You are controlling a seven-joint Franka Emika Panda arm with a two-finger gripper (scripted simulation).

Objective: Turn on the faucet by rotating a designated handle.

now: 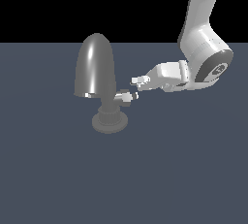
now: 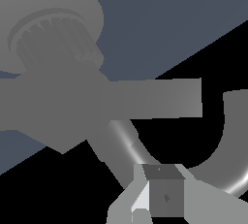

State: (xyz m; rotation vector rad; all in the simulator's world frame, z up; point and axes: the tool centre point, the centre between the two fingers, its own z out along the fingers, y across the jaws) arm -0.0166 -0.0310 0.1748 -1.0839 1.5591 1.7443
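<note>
The faucet (image 1: 95, 65) stands on the floor, a glossy grey dome over a short neck and a round ribbed base (image 1: 110, 121). Its handle (image 1: 124, 97), a short silvery stub with a white tip, sticks out of the neck toward the exterior view's right. My gripper (image 1: 136, 88) lies level just to the right of that tip, closed. Both fingertips are together, a little above the tip's height. In the wrist view the ribbed base (image 2: 53, 39) fills the far part, and a flat grey bar, the handle (image 2: 123, 138), sticks out clear of the fingers (image 2: 164, 196).
The dark blue-grey floor (image 1: 184, 169) spreads flat around the faucet. My white arm (image 1: 203, 58) comes down from above at the exterior view's right. The dome's curved rim (image 2: 225, 140) shows close by in the wrist view.
</note>
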